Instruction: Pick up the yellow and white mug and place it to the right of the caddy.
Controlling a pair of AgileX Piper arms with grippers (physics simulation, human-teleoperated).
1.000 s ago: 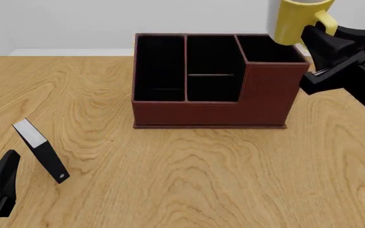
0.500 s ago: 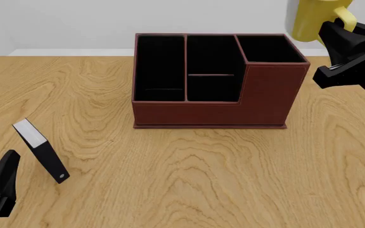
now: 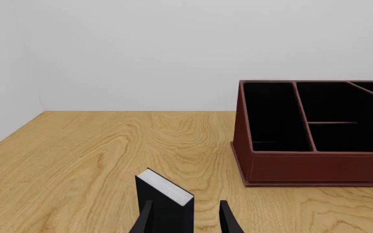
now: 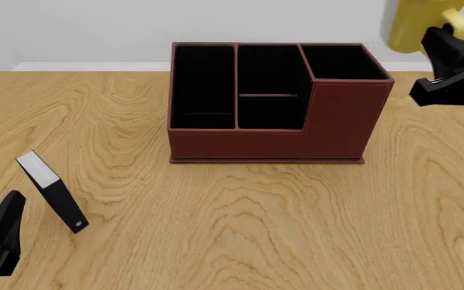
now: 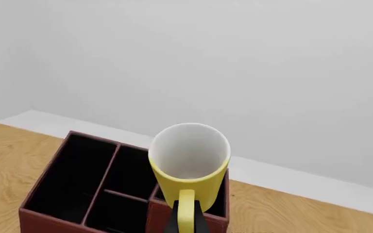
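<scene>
Carrying is the step we judge in hand: our right gripper (image 4: 449,42) pinches the yellow and white mug (image 4: 413,24) by its handle, aloft beyond the caddy (image 4: 337,127). Next we must lower it to the table right of the caddy, then release. Our left gripper (image 3: 186,218) rests with fingers parted, holding nothing.

At the upper right of my front view I see the mug (image 4: 407,24), yellow outside, white inside on the wrist camera. The caddy (image 4: 341,124) is reddish-brown with black lining, the table (image 4: 256,223) light wood-grained, and the slab (image 4: 52,190) at lower left black with a white edge.
</scene>
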